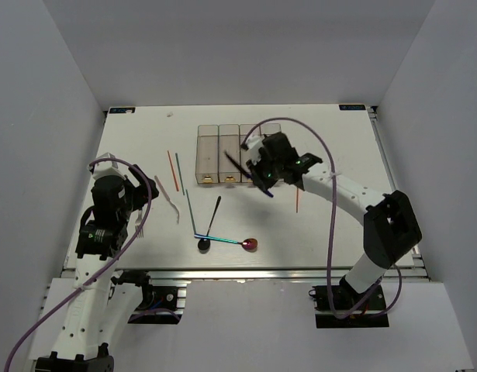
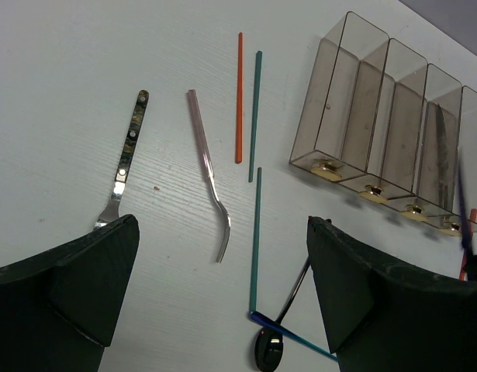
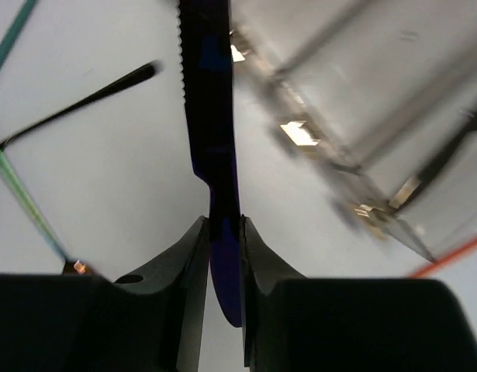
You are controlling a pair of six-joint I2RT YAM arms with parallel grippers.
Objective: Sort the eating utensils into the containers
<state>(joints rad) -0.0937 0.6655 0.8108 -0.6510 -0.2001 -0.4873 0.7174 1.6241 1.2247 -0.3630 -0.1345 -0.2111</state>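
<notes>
The containers (image 1: 219,153) are clear bins in a row at the table's back middle; they also show in the left wrist view (image 2: 385,147). My right gripper (image 1: 261,177) is shut on a blue knife (image 3: 213,116), held above the table just in front of the bins (image 3: 362,116). My left gripper (image 2: 221,225) is open and empty above a pale fork (image 2: 211,174). A dark-handled fork (image 2: 126,159), a red chopstick (image 2: 239,97), two green chopsticks (image 2: 257,108), a black spoon (image 1: 211,225) and an iridescent-red spoon (image 1: 240,243) lie on the table.
Another red chopstick (image 1: 298,200) lies right of the right gripper. A dark utensil lies in one bin (image 2: 440,147). White walls close the table on three sides. The right arm's purple cable (image 1: 331,167) arches over the table.
</notes>
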